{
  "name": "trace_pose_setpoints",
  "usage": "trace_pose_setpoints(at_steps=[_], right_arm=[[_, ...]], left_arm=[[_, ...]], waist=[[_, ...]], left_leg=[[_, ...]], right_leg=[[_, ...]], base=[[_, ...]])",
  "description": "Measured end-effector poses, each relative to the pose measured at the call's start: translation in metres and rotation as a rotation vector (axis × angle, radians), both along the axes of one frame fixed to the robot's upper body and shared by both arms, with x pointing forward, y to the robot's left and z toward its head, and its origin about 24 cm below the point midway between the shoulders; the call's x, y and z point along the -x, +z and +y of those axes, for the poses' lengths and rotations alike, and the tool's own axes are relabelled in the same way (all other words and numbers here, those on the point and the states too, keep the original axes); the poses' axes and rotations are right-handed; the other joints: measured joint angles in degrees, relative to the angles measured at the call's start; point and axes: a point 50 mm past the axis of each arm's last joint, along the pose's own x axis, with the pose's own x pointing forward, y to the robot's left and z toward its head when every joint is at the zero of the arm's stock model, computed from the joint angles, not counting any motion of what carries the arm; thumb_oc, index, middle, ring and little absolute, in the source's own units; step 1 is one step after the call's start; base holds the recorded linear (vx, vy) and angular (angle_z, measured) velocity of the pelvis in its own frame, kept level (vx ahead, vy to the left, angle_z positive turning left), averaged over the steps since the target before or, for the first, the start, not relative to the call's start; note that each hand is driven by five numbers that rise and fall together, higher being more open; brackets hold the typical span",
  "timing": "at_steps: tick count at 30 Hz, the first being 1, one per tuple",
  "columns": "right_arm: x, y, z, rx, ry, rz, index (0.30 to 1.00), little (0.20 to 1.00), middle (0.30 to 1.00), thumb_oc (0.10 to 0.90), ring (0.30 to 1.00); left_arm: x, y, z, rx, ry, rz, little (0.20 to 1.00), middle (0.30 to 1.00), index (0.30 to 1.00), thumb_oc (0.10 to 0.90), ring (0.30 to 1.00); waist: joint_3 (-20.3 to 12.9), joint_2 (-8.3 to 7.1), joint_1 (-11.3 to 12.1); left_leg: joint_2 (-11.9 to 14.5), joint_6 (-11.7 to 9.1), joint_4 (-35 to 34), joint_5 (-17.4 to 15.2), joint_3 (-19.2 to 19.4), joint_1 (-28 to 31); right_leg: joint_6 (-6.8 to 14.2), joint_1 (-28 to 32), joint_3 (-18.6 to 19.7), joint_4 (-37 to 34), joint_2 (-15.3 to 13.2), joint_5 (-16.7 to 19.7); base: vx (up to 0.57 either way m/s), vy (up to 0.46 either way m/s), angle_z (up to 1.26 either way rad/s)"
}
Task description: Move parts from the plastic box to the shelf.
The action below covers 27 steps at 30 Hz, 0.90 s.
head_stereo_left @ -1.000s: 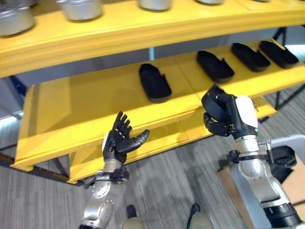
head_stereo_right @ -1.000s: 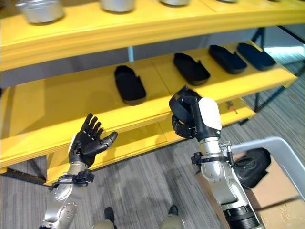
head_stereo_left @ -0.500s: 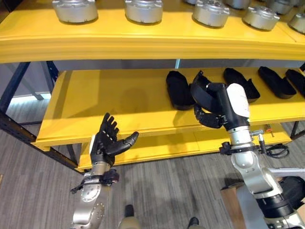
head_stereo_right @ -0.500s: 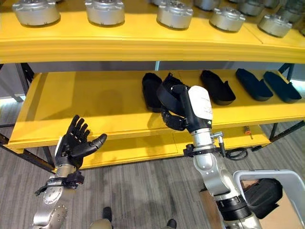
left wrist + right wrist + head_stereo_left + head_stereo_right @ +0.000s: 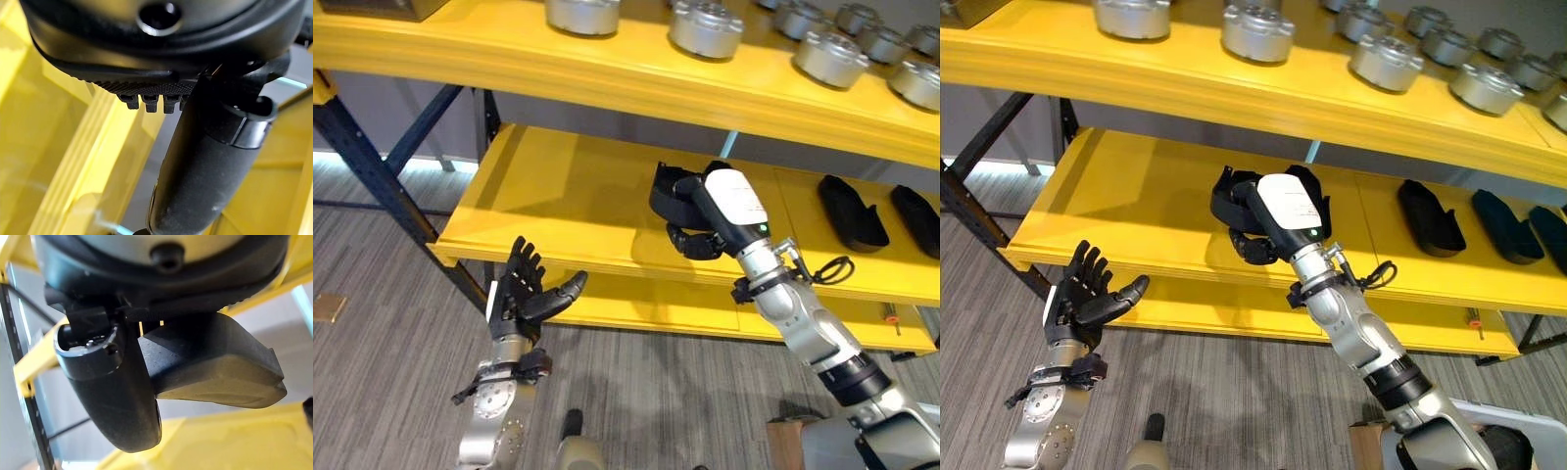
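Observation:
My right hand (image 5: 697, 238) is shut on a black moulded part (image 5: 666, 189) and holds it just over the yellow middle shelf (image 5: 558, 201), left of the row of parts lying there. The right wrist view has the thumb (image 5: 112, 382) curled against the same part (image 5: 215, 367). Three more black parts (image 5: 852, 211) (image 5: 915, 220) lie on that shelf further right. My left hand (image 5: 524, 294) is raised in front of the shelf's lower left corner, open and holding nothing, its thumb (image 5: 205, 166) sticking out.
Several silver round metal parts (image 5: 705, 29) stand on the top shelf (image 5: 489, 49). A dark steel upright (image 5: 382, 166) braces the rack at the left. A lower yellow shelf (image 5: 646, 308) runs under the middle one, above grey floor.
The camera has swung, so the whole scene shifted. My right hand has gone from the shelf's front edge to over the middle shelf, still holding the black part. The left hand stays open.

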Motion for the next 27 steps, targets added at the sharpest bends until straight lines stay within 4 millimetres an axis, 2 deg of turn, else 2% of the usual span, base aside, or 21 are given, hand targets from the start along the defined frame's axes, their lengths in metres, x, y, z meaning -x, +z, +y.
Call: trace_pose_setpoints(at_steps=[6, 7, 10, 12, 17, 19, 21, 24, 27], right_arm=[[-0.025, -0.005, 0.004, 0.127, -0.043, 0.064, 0.3, 0.3, 0.3, 0.4, 0.3], [-0.033, -0.005, 0.004, 0.184, -0.061, 0.064, 0.3, 0.3, 0.3, 0.4, 0.3], [-0.047, -0.007, -0.002, 0.219, -0.124, 0.098, 0.3, 0.3, 0.3, 0.4, 0.3], [-0.06, -0.008, -0.011, 0.213, -0.193, 0.111, 0.3, 0.3, 0.3, 0.4, 0.3], [-0.077, 0.001, -0.035, 0.208, -0.346, 0.101, 0.3, 0.3, 0.3, 0.4, 0.3], [-0.084, 0.018, -0.054, 0.157, -0.444, 0.071, 0.3, 0.3, 0.3, 0.4, 0.3], [-0.084, 0.021, -0.056, 0.146, -0.454, 0.067, 0.3, 0.3, 0.3, 0.4, 0.3], [-0.085, 0.029, -0.06, 0.139, -0.473, 0.033, 0.3, 0.3, 0.3, 0.4, 0.3], [-0.084, 0.032, -0.062, 0.109, -0.482, 0.017, 0.3, 0.3, 0.3, 0.4, 0.3]], left_arm=[[0.001, 0.0, 0.002, -0.004, 0.005, 0.003, 1.0, 1.0, 1.0, 0.9, 1.0], [0.001, -0.001, 0.002, -0.005, 0.0, 0.004, 1.0, 1.0, 1.0, 0.9, 1.0], [0.001, 0.0, 0.001, -0.002, -0.008, 0.004, 1.0, 1.0, 1.0, 0.9, 1.0], [-0.002, 0.002, -0.001, -0.002, -0.024, -0.009, 1.0, 1.0, 1.0, 0.9, 1.0], [-0.009, 0.008, -0.009, -0.025, -0.08, -0.035, 1.0, 1.0, 1.0, 0.9, 1.0], [-0.016, 0.016, -0.016, -0.024, -0.108, -0.074, 1.0, 1.0, 1.0, 0.9, 1.0], [-0.018, 0.018, -0.017, -0.025, -0.11, -0.083, 1.0, 1.0, 1.0, 0.9, 1.0], [-0.023, 0.024, -0.022, -0.04, -0.138, -0.108, 1.0, 1.0, 1.0, 0.9, 1.0], [-0.024, 0.026, -0.021, -0.048, -0.142, -0.115, 1.0, 1.0, 1.0, 0.9, 1.0]], waist=[[-0.01, -0.29, 3.26], [0.06, -0.37, 4.67], [0.27, -0.48, 5.81], [1.86, -0.2, 7.26], [5.38, 1.63, 9.43], [6.47, 2.95, 9.94], [6.88, 3.23, 9.99], [7.87, 4.76, 9.82], [8.1, 5.14, 9.32]], left_leg=[[-0.35, -0.36, -2.0, 1.86, -2.88, -2.74], [-0.25, -0.56, -2.01, 2.01, -3.7, -3.99], [-0.4, -0.68, -2.0, 2.26, -5.06, -5.75], [-0.57, -0.82, -1.75, 2.39, -5.75, -6.49], [-1.6, -0.54, -1.69, 3.14, -7.59, -8.7], [-2.79, -0.02, -1.64, 3.87, -8.88, -11.6], [-3.37, 0.15, -1.66, 4.07, -8.85, -11.7], [-4.01, 0.28, -1.61, 4.13, -8.9, -12.1], [-4.18, 0.33, -1.59, 4.16, -8.8, -12.75]], right_leg=[[0.32, -0.4, -3.56, -1.88, 0.76, 0.41], [0.44, -1.07, -4.2, -2.37, 1.13, 0.5], [0.43, -1.6, -5.85, -2.52, 1.37, 0.49], [0.43, -1.78, -6.78, -2.53, 1.34, 0.48], [0.58, -2.24, -8.87, -2.54, 0.94, 0.58], [0.75, -4.06, -10.06, -2.53, 0.24, 0.99], [0.92, -4.07, -10.19, -2.57, -0.32, 1.12], [0.87, -4.33, -10.37, -2.57, -0.85, 1.27], [1.09, -5.06, -10.26, -2.56, -1.08, 1.43]], base=[[0.01, -0.045, 0.25], [-0.01, -0.022, 0.27], [-0.02, -0.019, 0.25], [-0.01, -0.001, 0.19], [-0.02, 0.026, 0.23], [-0.02, 0.048, 0.29], [-0.02, 0.048, 0.11], [-0.03, 0.037, 0.04], [-0.01, 0.01, -0.01]])
